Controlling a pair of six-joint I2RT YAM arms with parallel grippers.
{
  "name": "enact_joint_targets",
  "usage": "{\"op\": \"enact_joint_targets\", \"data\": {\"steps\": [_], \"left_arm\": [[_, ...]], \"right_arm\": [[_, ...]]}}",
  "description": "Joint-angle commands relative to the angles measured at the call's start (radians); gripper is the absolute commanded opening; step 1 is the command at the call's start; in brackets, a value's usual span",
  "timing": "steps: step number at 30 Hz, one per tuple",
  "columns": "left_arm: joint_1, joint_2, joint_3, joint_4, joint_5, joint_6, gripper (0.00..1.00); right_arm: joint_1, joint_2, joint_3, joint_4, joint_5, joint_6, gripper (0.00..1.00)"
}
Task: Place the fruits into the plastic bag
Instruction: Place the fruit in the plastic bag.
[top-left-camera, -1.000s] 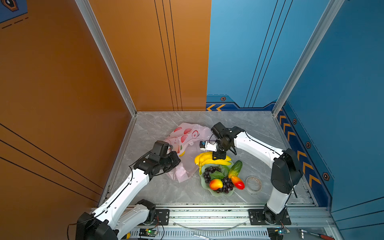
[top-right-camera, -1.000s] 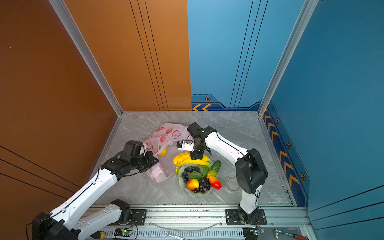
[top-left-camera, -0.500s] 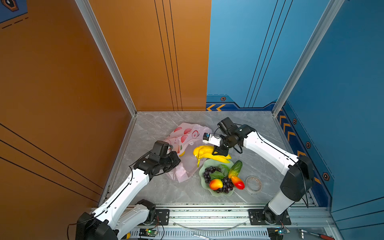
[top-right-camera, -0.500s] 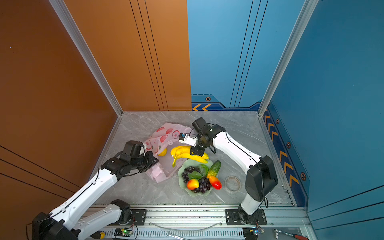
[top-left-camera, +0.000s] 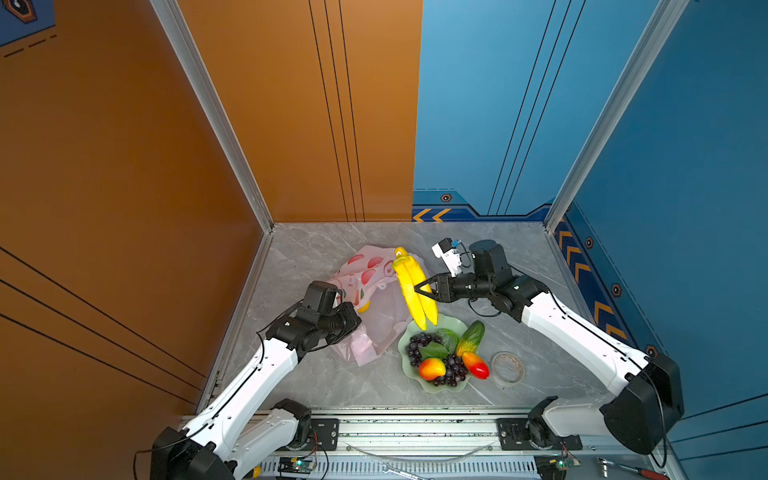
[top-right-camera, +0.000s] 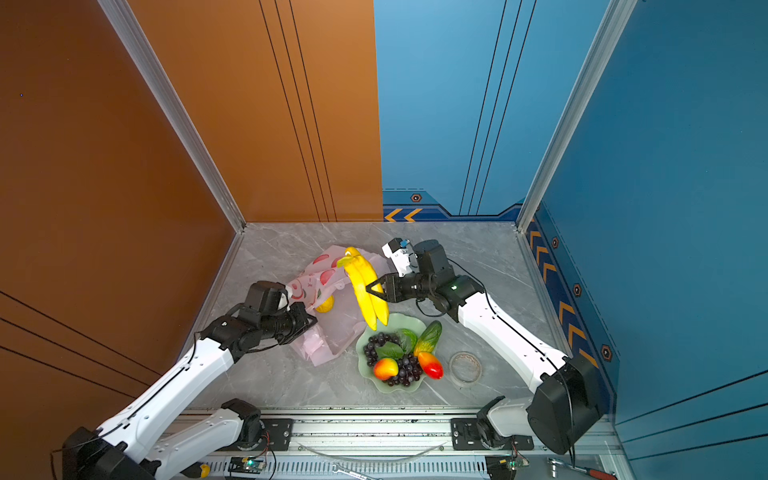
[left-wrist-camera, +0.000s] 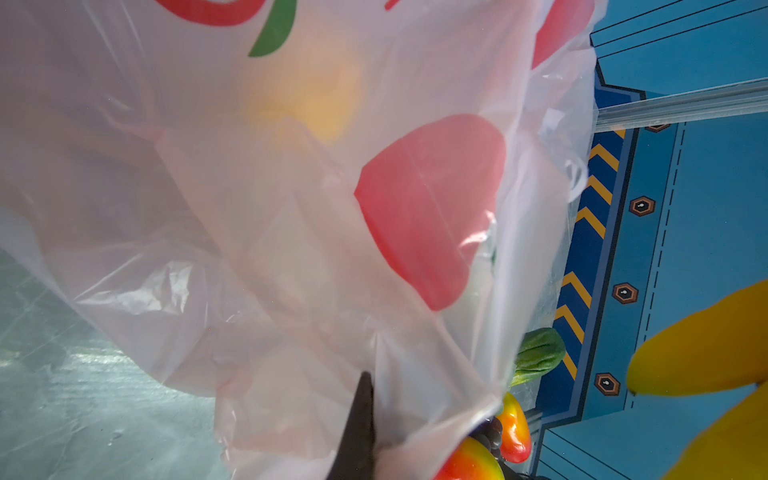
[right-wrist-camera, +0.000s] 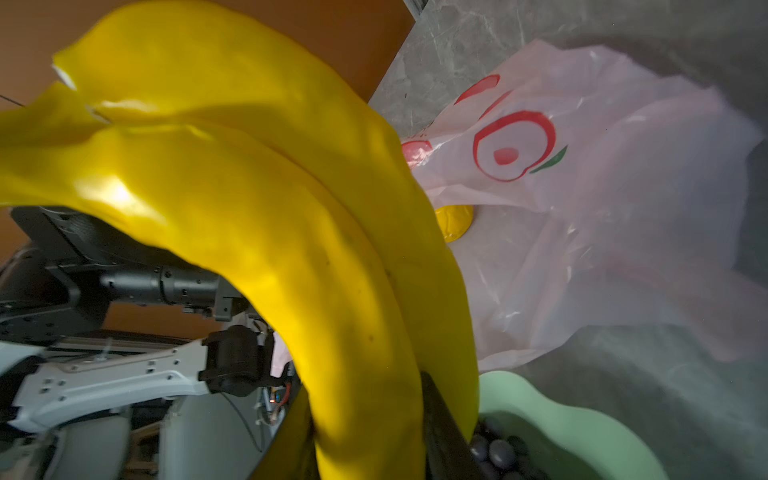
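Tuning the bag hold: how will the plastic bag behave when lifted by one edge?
Likely floppy: the plastic bag drapes in crinkled folds from the left gripper. Probably thin and light: the lemon shows through it.

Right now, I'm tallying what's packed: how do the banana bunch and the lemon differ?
The banana bunch is long and curved; the lemon is small and round. The banana bunch is up off the table, clamped in the right gripper; the lemon lies inside the plastic bag, partly under its raised top layer, with no gripper on it. Both are glossy yellow.
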Motion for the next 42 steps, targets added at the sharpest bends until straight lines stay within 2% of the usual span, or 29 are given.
{"op": "enact_joint_targets", "data": {"steps": [1,7,15,18,28,33,42], "left_arm": [[0.013,-0.010,0.046,-0.018,0.010,0.027,0.00],[0.021,-0.014,0.065,-0.018,0.029,0.037,0.00],[0.025,-0.010,0.088,-0.018,0.046,0.045,0.00],[0.026,-0.011,0.102,-0.018,0.048,0.056,0.00],[0.025,-0.018,0.134,-0.030,0.047,0.096,0.00],[0.024,-0.020,0.163,-0.069,0.043,0.139,0.00],[0.012,-0.043,0.189,-0.123,0.031,0.217,0.00]], "right_arm": [[0.027,-0.053,-0.023,0.084,-0.062,0.276,0.32],[0.078,-0.033,0.026,-0.166,-0.079,0.309,0.31],[0.127,0.040,0.151,-0.557,-0.081,0.252,0.31],[0.173,0.089,0.177,-0.645,-0.078,0.254,0.30],[0.211,0.318,0.302,-0.744,-0.099,0.239,0.27],[0.200,0.392,0.377,-0.782,-0.105,0.244,0.28],[0.174,0.517,0.506,-0.841,-0.111,0.252,0.24]]}}
